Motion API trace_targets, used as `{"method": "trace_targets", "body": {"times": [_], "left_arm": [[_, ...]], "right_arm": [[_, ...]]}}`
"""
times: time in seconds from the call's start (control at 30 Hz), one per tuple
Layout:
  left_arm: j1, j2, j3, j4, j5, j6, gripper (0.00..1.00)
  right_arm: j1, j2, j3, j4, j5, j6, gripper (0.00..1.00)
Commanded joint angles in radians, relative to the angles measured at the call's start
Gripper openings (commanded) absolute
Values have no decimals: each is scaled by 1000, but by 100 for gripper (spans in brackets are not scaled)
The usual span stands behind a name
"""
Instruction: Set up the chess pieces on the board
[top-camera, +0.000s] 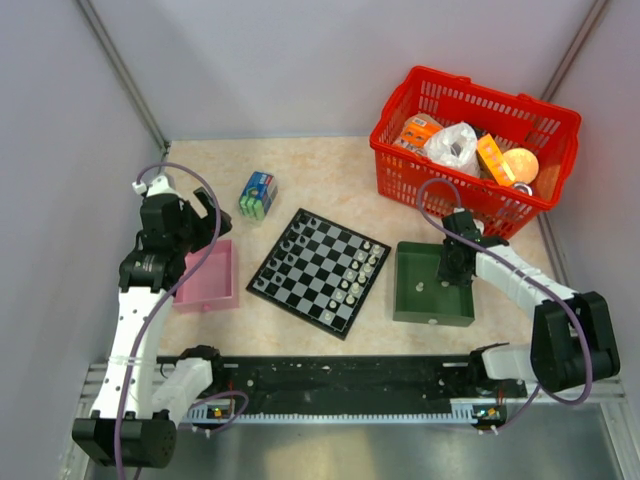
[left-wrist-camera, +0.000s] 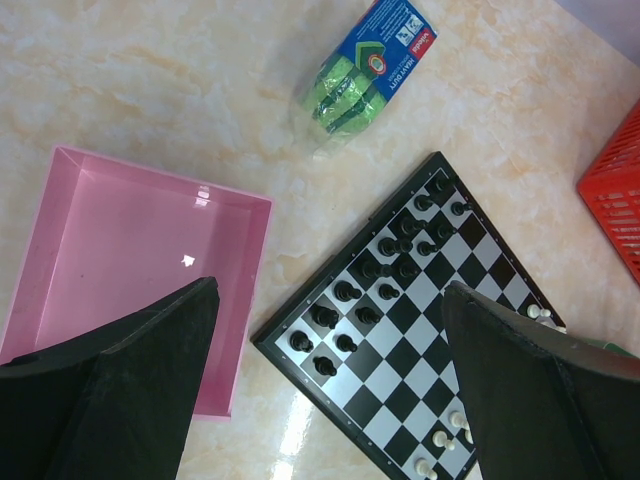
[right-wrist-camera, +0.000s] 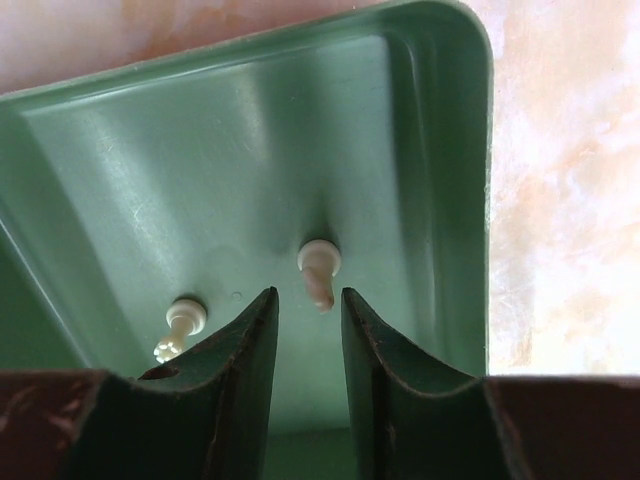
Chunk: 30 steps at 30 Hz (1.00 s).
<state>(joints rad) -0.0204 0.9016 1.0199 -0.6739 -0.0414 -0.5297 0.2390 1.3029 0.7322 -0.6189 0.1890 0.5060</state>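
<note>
The board (top-camera: 318, 270) lies mid-table, with dark chess pieces (top-camera: 292, 245) along its left side and pale pieces (top-camera: 358, 275) along its right. In the left wrist view the dark pieces (left-wrist-camera: 345, 292) and a few pale pieces (left-wrist-camera: 440, 440) stand on the board (left-wrist-camera: 420, 350). My left gripper (left-wrist-camera: 330, 400) is open and empty, high above the pink tray. My right gripper (right-wrist-camera: 310, 300) is down inside the green tray (right-wrist-camera: 420, 150), jaws slightly open, just short of a pale piece (right-wrist-camera: 320, 270) standing between the fingertips. A second pale piece (right-wrist-camera: 180, 325) stands to its left.
A pink tray (top-camera: 208, 276) sits left of the board; in the left wrist view it (left-wrist-camera: 130, 250) holds nothing. The green tray (top-camera: 432, 288) is right of the board. A red basket (top-camera: 470, 150) of goods is at the back right. A green sponge pack (top-camera: 257, 195) lies behind the board.
</note>
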Motion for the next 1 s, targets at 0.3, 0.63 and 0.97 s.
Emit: {"method": "trace_targets", "body": {"times": [0.3,0.63,0.97], "left_arm": [[5,0,6,39,1,-9,99],[5,2,5,40,6,-9,99],[5,0,5,40,9,-9,99]], "right_arm": [[-12,12,-11,50,13,-9,27],[-12,9,-17,50,21,-9,22],[-12,-7,-10,48,6,-14,12]]}}
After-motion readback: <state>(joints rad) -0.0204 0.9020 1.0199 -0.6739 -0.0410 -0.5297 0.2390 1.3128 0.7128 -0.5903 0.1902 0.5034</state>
